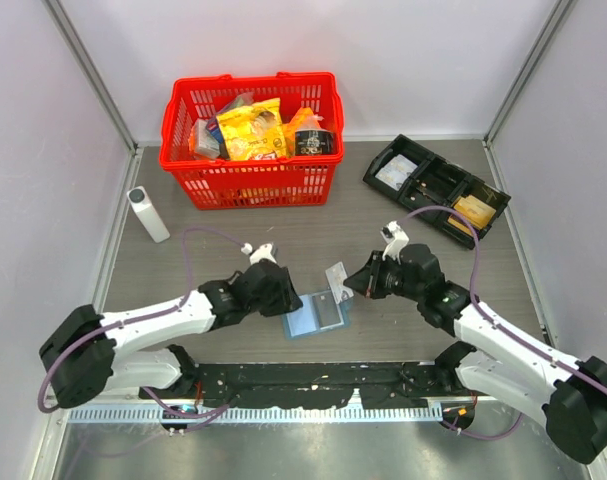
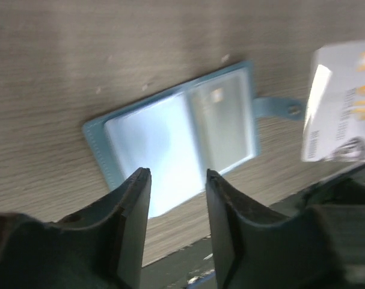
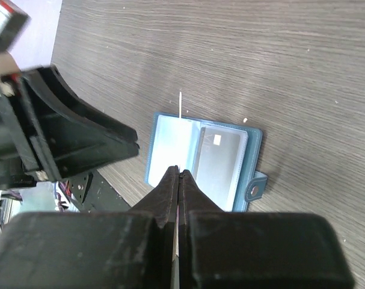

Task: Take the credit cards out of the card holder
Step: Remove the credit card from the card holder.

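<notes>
Above the open wallet [image 1: 316, 315], my right claw [image 3: 179, 171] pinches one card [image 1: 335, 277]; left claw [image 2: 177, 174] spread, another card [image 3: 218, 158] sits inside.

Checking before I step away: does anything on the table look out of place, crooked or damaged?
Nothing looks spilled or damaged. The card holder lies open at a slight slant, with a grey card left in its pocket. The right gripper, jaws shut, holds a white card in the air close by.
</notes>
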